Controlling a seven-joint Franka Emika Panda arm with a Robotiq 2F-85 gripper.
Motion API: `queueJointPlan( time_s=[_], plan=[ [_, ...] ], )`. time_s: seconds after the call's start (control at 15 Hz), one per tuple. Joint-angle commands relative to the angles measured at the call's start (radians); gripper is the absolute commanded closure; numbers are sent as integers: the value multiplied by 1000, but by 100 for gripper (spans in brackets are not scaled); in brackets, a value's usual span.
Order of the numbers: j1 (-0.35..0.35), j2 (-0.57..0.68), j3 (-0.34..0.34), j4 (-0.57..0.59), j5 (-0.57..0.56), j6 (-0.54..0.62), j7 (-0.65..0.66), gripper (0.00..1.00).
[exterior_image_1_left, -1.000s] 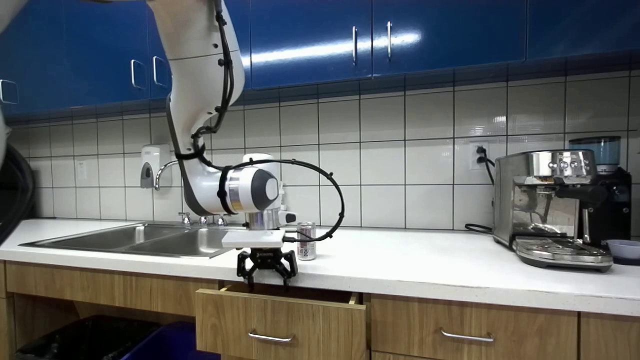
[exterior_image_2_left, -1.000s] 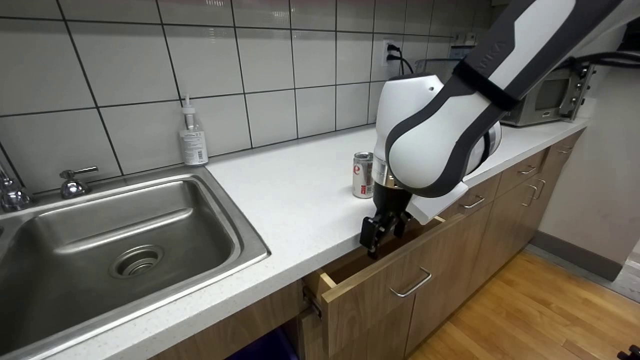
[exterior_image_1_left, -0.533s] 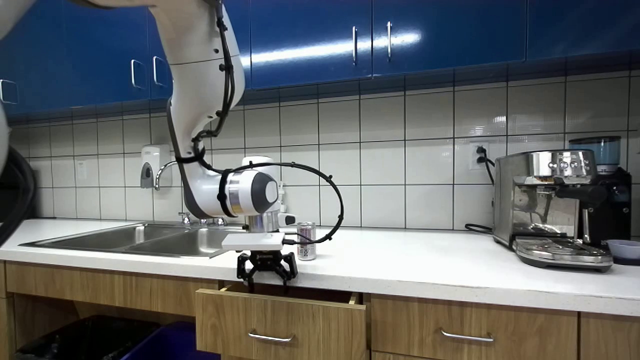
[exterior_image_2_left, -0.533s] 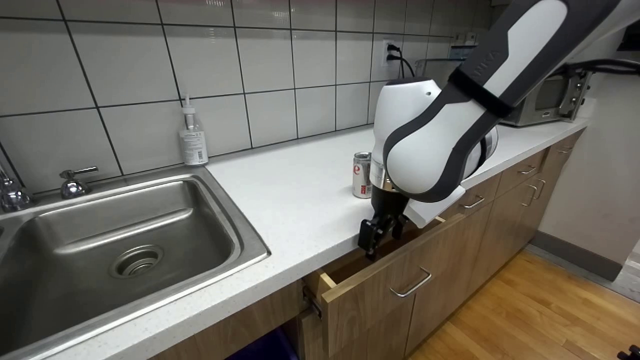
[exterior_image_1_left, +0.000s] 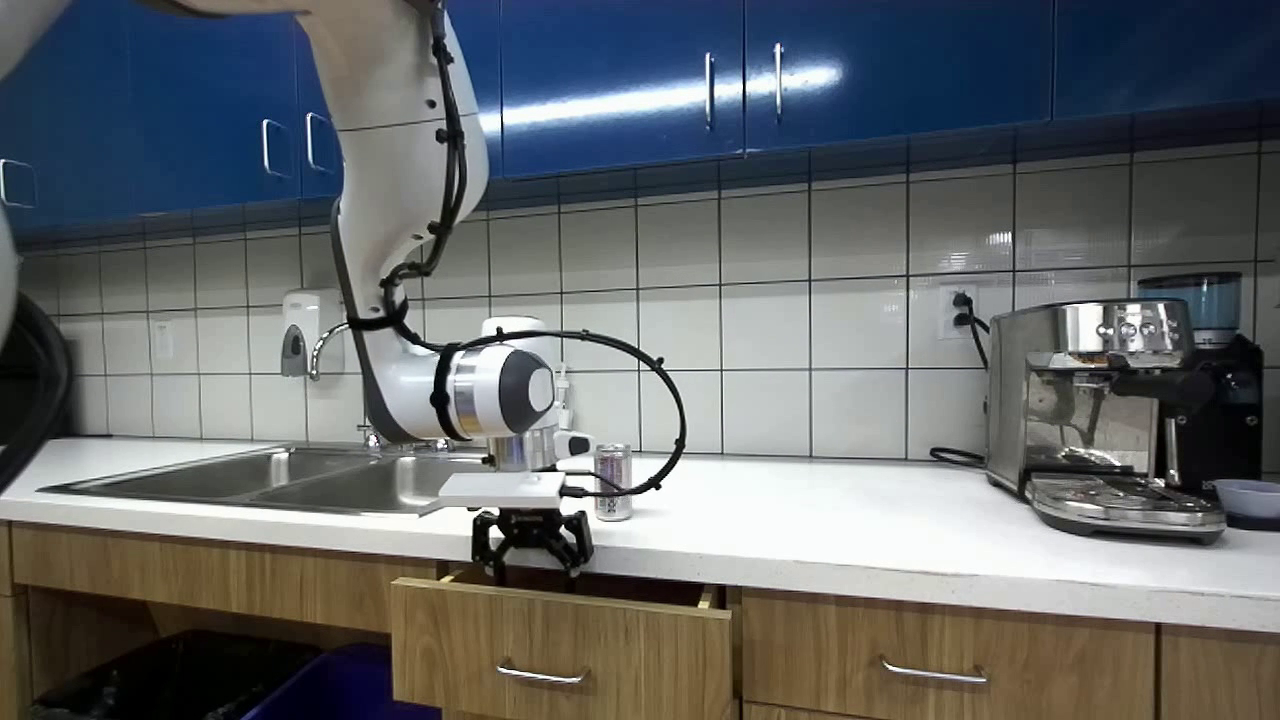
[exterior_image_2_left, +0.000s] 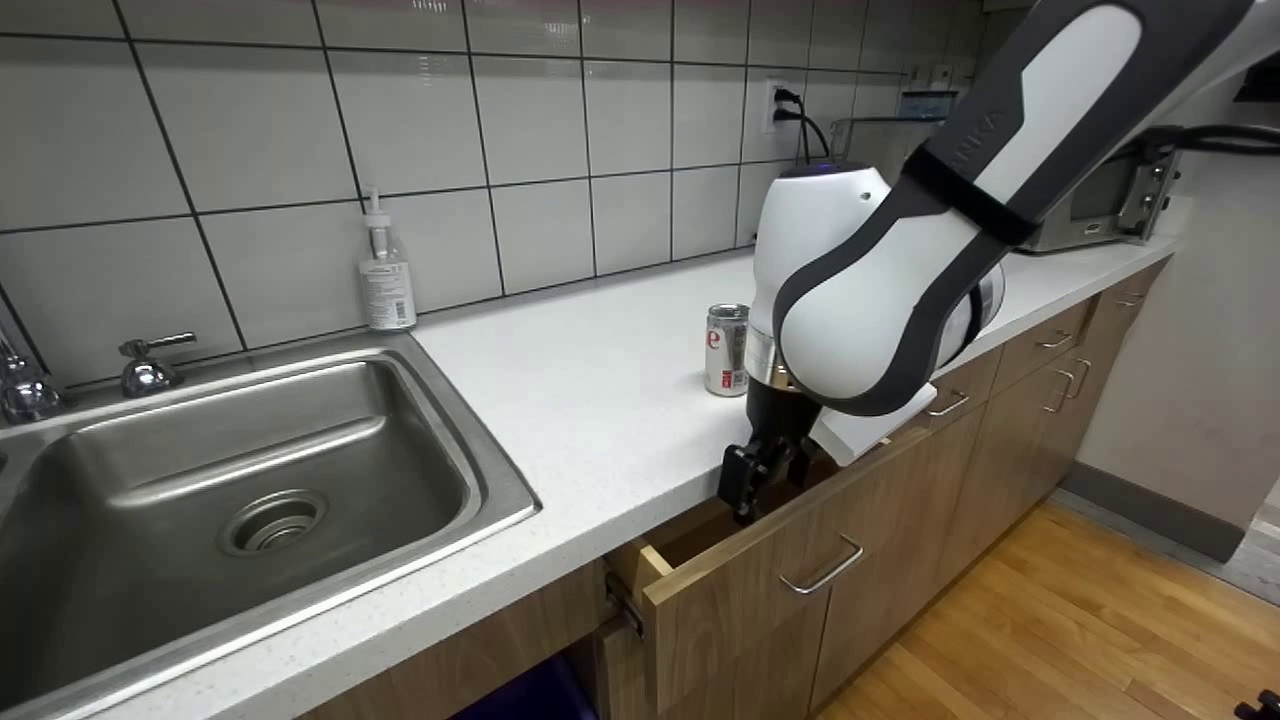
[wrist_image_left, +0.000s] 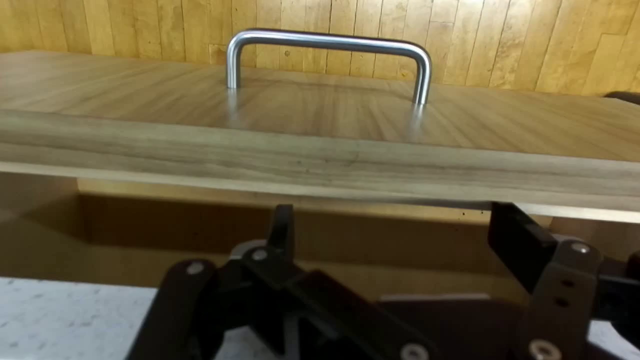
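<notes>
Slightly lower than in the earlier frames, our black two-fingered hand is spread wide and empty, its fingertips at the mouth of the pulled-out light-brown wooden drawer; we cannot tell whether they touch it. Nearby, a silver red-lettered can stands upright on the white speckled bench.

The drawer is faced in grained wood, its handle formed of glossy metal; the cabinets are finished glossy.

Glare streaks blue cabinet doors, table nearly blown out; wrist view: drawer interior shadowed, tool dark, soft.
</notes>
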Motion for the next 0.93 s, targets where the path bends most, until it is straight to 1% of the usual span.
queueJointPlan(
  time_s=[0.0, 0.27, 0.6, 0.87],
  plan=[
    [7, -30, -2, -44, 12, 28, 28, 0],
    [11, -44, -6, -62, 11, 38, 43, 0],
    [-15, -52, 24, -69, 66, -8, 19, 0],
    [-17, -60, 25, -78, 96, -17, 20, 0]
  ],
)
